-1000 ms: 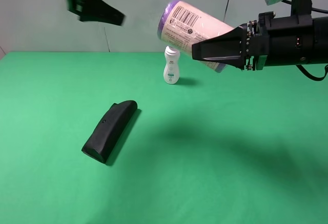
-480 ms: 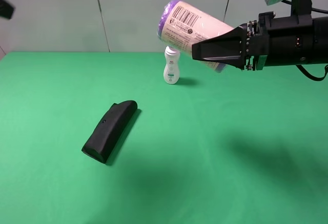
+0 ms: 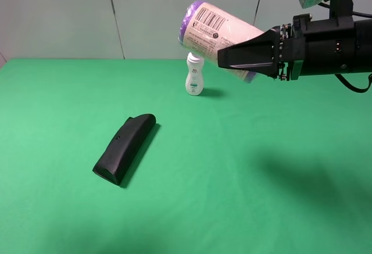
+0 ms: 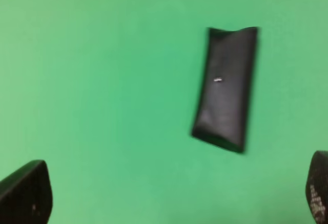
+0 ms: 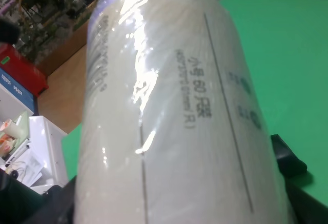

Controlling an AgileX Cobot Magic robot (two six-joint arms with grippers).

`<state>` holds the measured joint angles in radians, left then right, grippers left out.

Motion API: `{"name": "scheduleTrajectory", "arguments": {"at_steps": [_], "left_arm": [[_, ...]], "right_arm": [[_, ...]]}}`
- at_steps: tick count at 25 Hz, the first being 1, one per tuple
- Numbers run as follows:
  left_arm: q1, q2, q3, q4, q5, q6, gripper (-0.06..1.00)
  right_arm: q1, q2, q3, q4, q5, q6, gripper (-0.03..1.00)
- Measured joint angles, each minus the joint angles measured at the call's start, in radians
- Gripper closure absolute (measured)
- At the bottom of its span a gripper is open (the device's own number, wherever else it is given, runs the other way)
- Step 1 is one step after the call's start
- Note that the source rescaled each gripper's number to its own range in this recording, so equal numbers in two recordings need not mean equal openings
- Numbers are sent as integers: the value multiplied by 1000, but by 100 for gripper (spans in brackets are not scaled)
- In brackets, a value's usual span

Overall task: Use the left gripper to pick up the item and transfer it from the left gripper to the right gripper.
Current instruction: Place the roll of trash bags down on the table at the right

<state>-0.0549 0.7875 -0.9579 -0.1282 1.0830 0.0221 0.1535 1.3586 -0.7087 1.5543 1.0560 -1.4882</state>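
The item (image 3: pixel 218 28), a fat roll with purple ends and a cream printed label with a barcode, hangs tilted in the air at the upper right of the exterior view. My right gripper (image 3: pixel 224 53) reaches in from the right and is shut on its lower end. The roll (image 5: pixel 174 111) fills the right wrist view, its label glossy under plastic. My left gripper (image 4: pixel 171 203) is out of the exterior view. In the left wrist view its two fingertips (image 4: pixel 25 193) stand far apart and open, high above the table with nothing between them.
A long black wedge-shaped case (image 3: pixel 125 147) lies on the green table (image 3: pixel 261 178) left of centre, and it also shows below the left gripper (image 4: pixel 228 88). A slim white bottle (image 3: pixel 195 77) stands upright at the back, behind the held roll.
The left arm has gone to the left, out of the exterior view. The right gripper and the roll have stayed where they were.
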Motion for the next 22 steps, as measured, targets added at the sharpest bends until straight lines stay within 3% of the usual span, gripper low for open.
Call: {"name": "scheduleTrajectory", "arguments": {"at_steps": [7, 17, 22], "left_arm": [[0, -313, 167, 110, -2, -35, -6], [0, -741, 364, 122, 21, -28, -6], [0, -791, 444, 116, 44, -22, -6]], "right_arm": [[0, 0, 0, -13, 0, 8, 96], [0, 0, 0, -14, 0, 36, 96], [0, 0, 0, -15, -5, 41, 96]]}}
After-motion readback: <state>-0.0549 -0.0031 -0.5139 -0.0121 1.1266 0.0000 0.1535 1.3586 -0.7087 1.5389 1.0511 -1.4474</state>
